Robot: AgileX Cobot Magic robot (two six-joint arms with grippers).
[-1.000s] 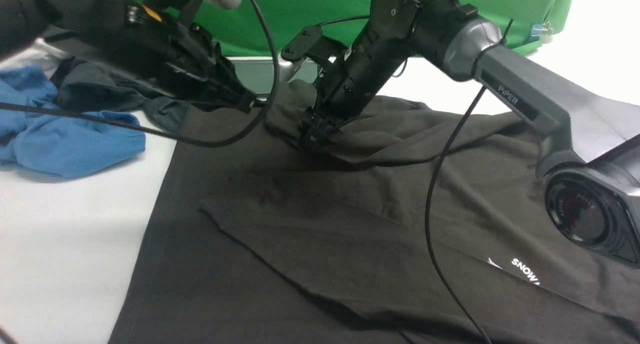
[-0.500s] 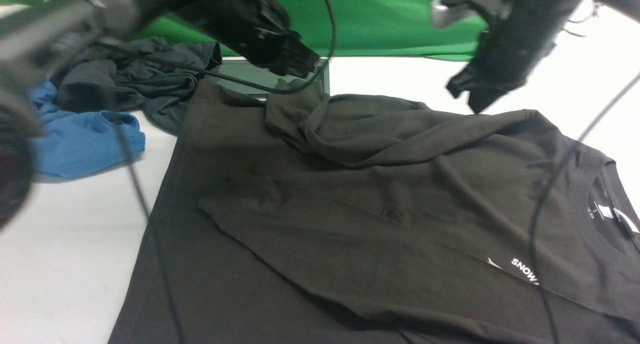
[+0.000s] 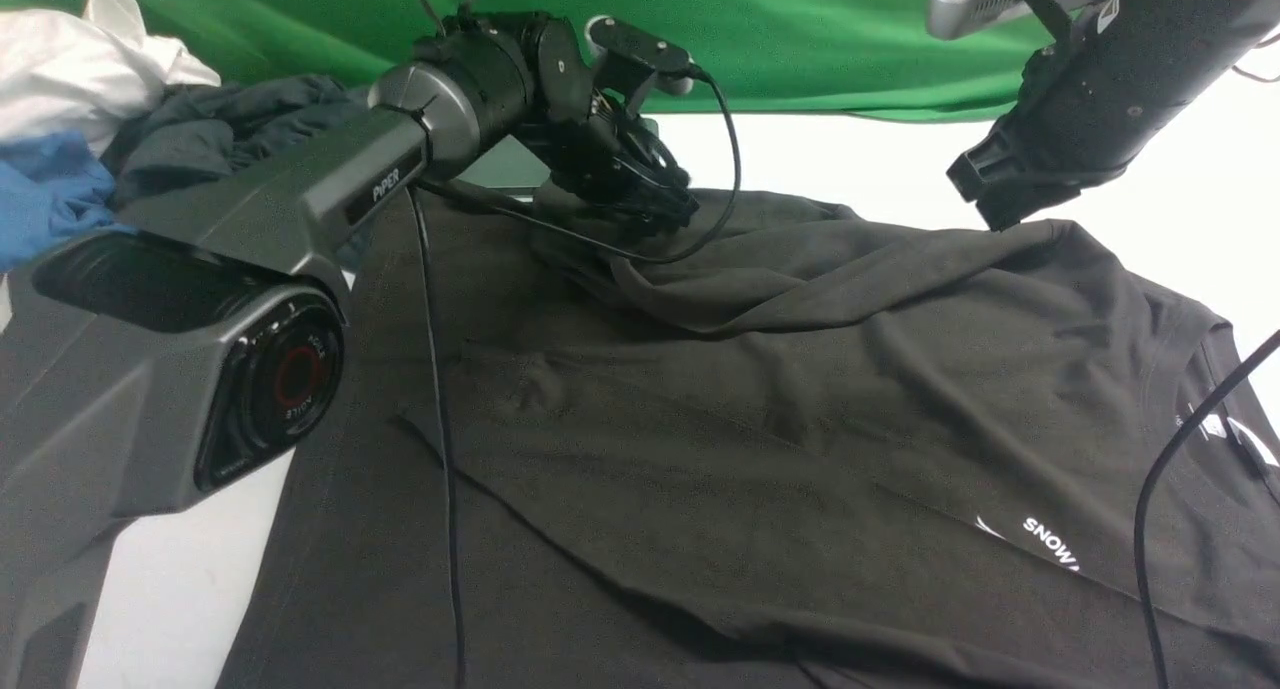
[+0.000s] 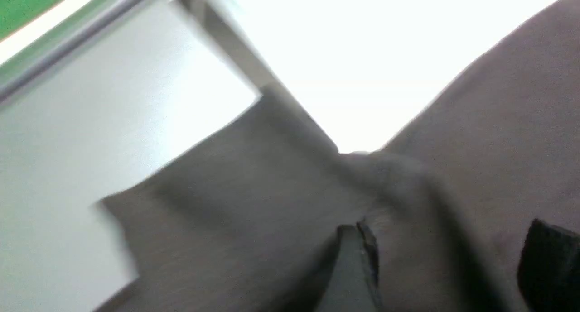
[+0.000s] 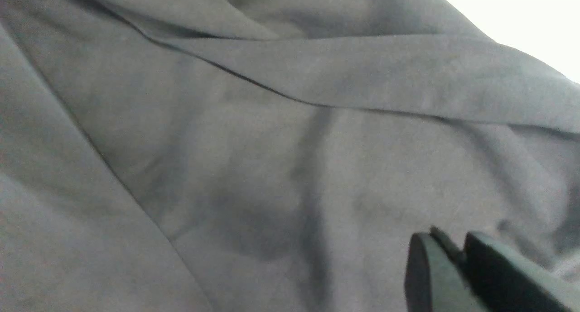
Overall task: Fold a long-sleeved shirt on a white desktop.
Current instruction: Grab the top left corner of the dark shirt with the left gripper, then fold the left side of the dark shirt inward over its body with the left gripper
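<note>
The large black long-sleeved shirt [image 3: 760, 419] lies across the white desktop [image 3: 860, 159], its white print [image 3: 1050, 544] half hidden under a fold. The front and wrist views show my jaws: my left gripper [image 4: 448, 239] is spread over bunched cloth, and my right gripper [image 5: 446, 239] is pressed together, empty.

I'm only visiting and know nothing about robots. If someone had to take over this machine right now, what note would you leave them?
Left gripper: fingers open, over the bunched sleeve end at the shirt's far edge, gripping nothing.
Right gripper: fingers shut, nothing seen in them, raised above the shoulder area.
Long-sleeved shirt: spread print-up on the white desktop; other clothes piled at the far left.
Done: both sleeves lie across the body.
Left: smooth the bunched far sleeve, then fold the body, which looks unfolded.
</note>
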